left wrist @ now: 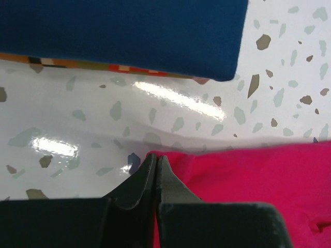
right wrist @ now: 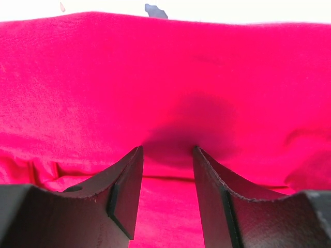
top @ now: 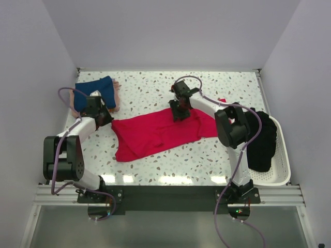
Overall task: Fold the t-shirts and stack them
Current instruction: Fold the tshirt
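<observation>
Now, left hand (left wrist: 155, 164): clenched, its tips pinching the left edge of the crimson t-shirt (left wrist: 258, 191).
Right hand (right wrist: 168, 155): half open, fingers apart, low over the far edge of that shirt near its middle, with red cloth showing between them.
Crimson t-shirt: spread out mid-desk (top: 150, 90), slanting from near left to far right.
Navy t-shirt (top: 95, 90): folded at the far left corner, lying on a pale pink t-shirt (top: 118, 94).
Black t-shirts (top: 258, 137): heaped in the white basket (top: 283, 155) at the right.

open: table (top: 196, 163) near strip | blocked: basket (top: 283, 152) right; navy t-shirt (top: 95, 89) far-left
</observation>
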`<action>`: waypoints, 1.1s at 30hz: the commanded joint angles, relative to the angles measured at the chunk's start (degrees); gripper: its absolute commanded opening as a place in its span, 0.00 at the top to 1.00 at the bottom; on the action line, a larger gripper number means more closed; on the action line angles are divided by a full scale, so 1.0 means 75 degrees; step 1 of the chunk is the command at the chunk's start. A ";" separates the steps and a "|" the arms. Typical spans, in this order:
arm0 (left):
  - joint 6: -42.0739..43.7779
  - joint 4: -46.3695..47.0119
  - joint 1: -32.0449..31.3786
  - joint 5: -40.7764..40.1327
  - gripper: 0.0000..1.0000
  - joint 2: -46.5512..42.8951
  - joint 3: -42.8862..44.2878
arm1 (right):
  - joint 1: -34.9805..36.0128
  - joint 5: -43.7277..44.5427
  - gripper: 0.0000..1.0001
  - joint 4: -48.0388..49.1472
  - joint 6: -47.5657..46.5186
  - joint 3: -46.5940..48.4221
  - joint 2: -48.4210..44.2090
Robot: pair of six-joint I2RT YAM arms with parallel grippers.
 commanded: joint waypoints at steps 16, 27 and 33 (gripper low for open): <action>0.0193 -0.0116 0.0568 -0.0842 0.92 -0.0798 -0.0326 | -0.0270 0.0278 0.53 0.0045 -0.0081 -0.0394 0.0189; 0.0042 -0.0479 -0.0458 -0.1275 0.48 -0.1630 0.0354 | -0.0259 0.0020 0.47 -0.0107 -0.0421 -0.0522 -0.1250; -0.0930 -0.0234 -0.1891 -0.0248 0.48 -0.1432 -0.0054 | -0.0364 0.0161 0.46 -0.0108 -0.0491 -0.1049 -0.1592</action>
